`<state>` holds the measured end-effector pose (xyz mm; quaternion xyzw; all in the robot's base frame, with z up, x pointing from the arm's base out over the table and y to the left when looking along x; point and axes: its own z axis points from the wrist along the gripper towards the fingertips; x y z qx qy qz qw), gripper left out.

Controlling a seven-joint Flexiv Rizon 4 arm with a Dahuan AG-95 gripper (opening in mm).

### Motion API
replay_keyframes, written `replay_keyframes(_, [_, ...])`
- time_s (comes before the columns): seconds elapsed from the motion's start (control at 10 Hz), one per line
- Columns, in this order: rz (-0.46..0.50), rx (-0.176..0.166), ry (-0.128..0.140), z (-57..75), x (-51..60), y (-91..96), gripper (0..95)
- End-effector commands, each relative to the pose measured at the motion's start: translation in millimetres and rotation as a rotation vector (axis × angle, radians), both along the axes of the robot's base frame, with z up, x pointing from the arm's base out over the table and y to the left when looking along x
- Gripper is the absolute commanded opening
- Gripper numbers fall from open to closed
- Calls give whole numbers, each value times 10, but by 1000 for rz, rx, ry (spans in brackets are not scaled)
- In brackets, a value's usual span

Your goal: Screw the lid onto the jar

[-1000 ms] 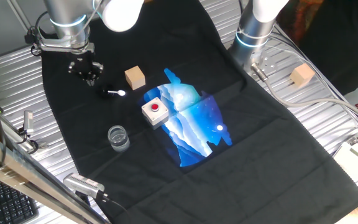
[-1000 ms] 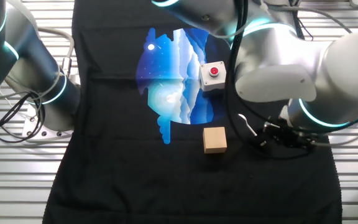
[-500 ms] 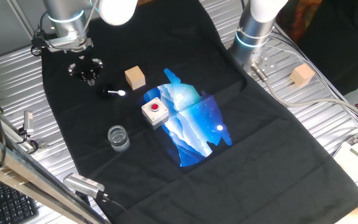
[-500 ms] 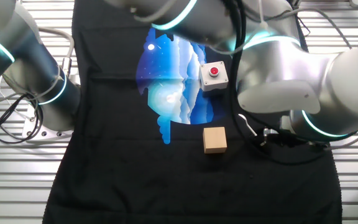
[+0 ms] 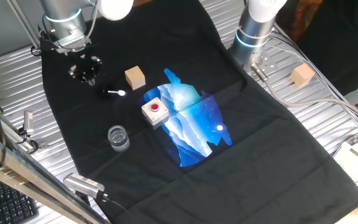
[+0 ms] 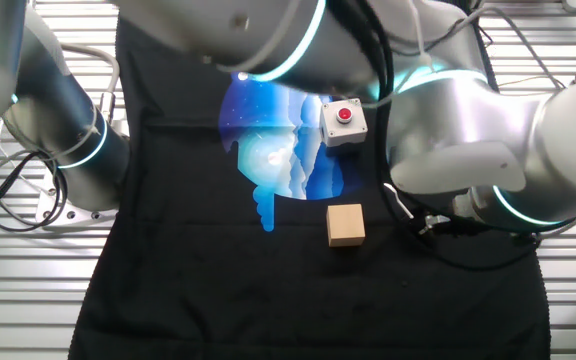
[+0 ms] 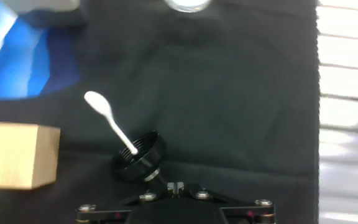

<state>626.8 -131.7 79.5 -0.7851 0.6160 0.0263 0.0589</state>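
Lid [image 7: 138,157] position matters most here: the black cap sits on the dark cloth [image 5: 278,149] directly below and just ahead of the gripper [image 5: 86,70], tipped a little on edge in the hand view rather than lying flat. A small white spoon [image 7: 109,120] rests with its handle end in or against the lid's open face and its bowl pointing away toward the blue print; whether it touches the inner face I cannot make out. The gripper hangs above the lid, near but apart from it. Its fingertips show at the bottom edge of the hand view, closed together; nothing seems to be held.

The jar [image 5: 118,138] stands upright and open, well apart from the lid, on the far side of it as seen from the hand, with its mouth just showing at the top edge of the hand view. It looks empty, though clear walls make that a cautious reading. A wooden cube [image 5: 135,78] lies beside the lid, and the white box with a red button [image 5: 155,111] sits between cube and jar, off to the side.

The lid is not yet on the jar.
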Motion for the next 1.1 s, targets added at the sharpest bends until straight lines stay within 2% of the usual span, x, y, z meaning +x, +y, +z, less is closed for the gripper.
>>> replay_keyframes(0.1, [95,-14,19,-4,6,-6,0])
replay_keyframes(0.6, [135,-47,53,-15,13,0,0])
replay_keyframes(1.1, [182,-62,59,-27,-13,-9,0])
